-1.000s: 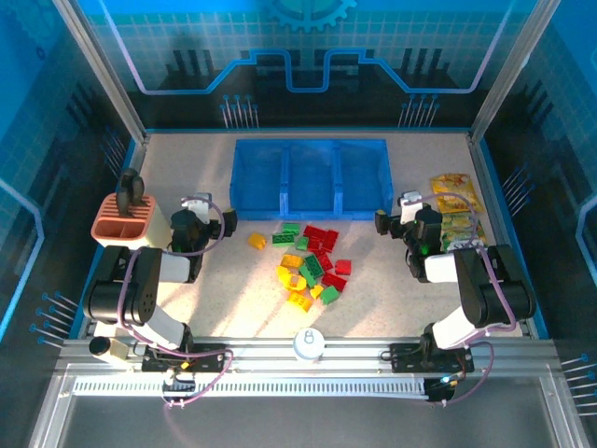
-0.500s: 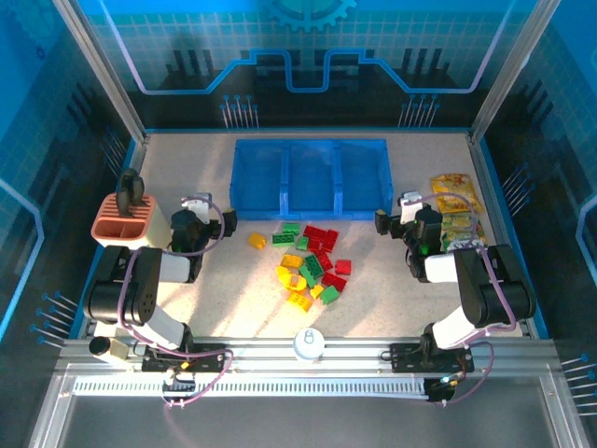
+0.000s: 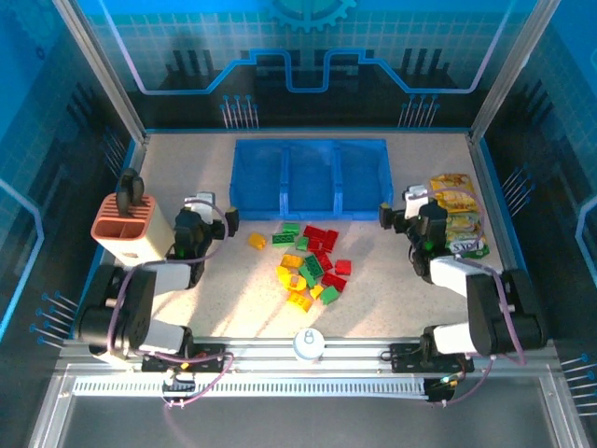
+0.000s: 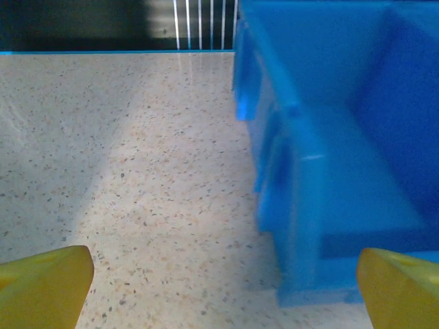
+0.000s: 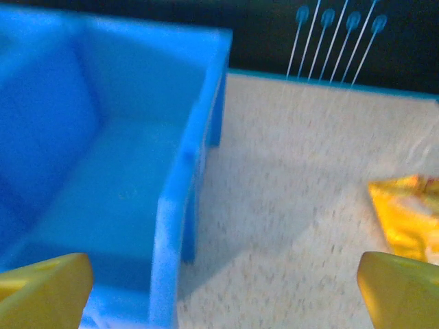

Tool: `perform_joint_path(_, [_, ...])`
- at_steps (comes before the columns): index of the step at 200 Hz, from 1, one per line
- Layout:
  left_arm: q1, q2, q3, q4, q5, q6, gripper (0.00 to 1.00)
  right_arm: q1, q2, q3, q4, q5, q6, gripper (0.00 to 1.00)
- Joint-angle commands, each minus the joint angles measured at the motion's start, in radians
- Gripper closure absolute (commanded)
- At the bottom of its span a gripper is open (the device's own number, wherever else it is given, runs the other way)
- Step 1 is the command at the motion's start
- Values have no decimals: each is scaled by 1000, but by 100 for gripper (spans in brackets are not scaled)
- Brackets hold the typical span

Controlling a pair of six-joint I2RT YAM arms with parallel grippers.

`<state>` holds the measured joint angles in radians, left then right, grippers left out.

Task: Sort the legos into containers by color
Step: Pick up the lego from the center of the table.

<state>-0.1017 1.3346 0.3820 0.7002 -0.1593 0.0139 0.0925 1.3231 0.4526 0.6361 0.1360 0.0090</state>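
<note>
Top view: speckled beige table (image 3: 187, 168), stone-like finish. The low translucent blue tray (image 3: 308, 213) sits at upper centre, a rectangle with three side-by-side compartments. The legos (image 3: 310, 261) lie on the table in a loose pile at frame centre, just below the tray and apart from it. They are small studded plastic blocks in red, green and yellow, with one yellow brick (image 3: 256, 241) lying off to the pile's left. The left gripper (image 3: 216, 209) is low over the table left of the pile, near the tray's lower-left corner, jaws spread and holding nothing. The right gripper (image 3: 399, 205) is by the tray's lower-right corner, jaws also spread and empty. A salmon slotted holder (image 3: 126, 224) with black utensils stands at the left edge. Glossy yellow-green packets (image 3: 457, 215) lie at the right edge.

Left wrist: yellow wedge-shaped fingertips (image 4: 41, 288) sit in the two bottom corners, wide apart, with table and the tray's near corner between them. The tray (image 4: 302, 178) fills the right half, showing smooth blue walls and a ribbed outer side.

Right wrist: yellow fingertips (image 5: 41, 284) in the bottom corners, jaws wide, nothing gripped. The tray (image 5: 185, 185) fills the left half, its corner wall running down the middle, somewhat blurred. Speckled table (image 5: 295, 192) is on the right, and a shiny yellow packet (image 5: 405, 212) is at the right edge.
</note>
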Motion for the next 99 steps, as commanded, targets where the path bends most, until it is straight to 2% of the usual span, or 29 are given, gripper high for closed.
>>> perform_joint_path(1, [-20,-203,203,-508,-149,-162,1,15,-119,158,-297,121,194,0])
perform_joint_path(12, [-16,-250,320,-753,-218,-320,1,-2,-159,297,-676,218,458,0])
perform_joint_path(19, [-14,-259,362,-870,-264,-411,1,-37,-156,364,-786,231,570,0])
perform_joint_path(26, [-10,-262,392,-991,-314,-546,1,-86,-141,392,-807,94,569,0])
perform_joint_path(27, [-8,-261,395,-1007,-316,-564,1,-99,-133,401,-808,35,559,0])
perform_joint_path(32, [10,-261,418,-1072,-282,-627,1,-119,-109,420,-834,-70,556,0])
perform_joint_path(45, [79,-267,429,-1101,16,-595,1,-113,-42,539,-972,-155,573,0])
perform_joint_path(53, [81,-268,447,-1139,85,-599,1,-92,-20,584,-1022,-189,556,0])
perform_joint_path(67, [48,-271,497,-1236,95,-616,1,-48,-16,618,-1063,-168,560,0])
perform_joint_path(82, [-18,-277,558,-1330,40,-600,1,-8,-19,649,-1105,-125,584,0])
perform_joint_path(99, [-85,-278,622,-1411,21,-585,1,31,36,771,-1267,-88,552,0])
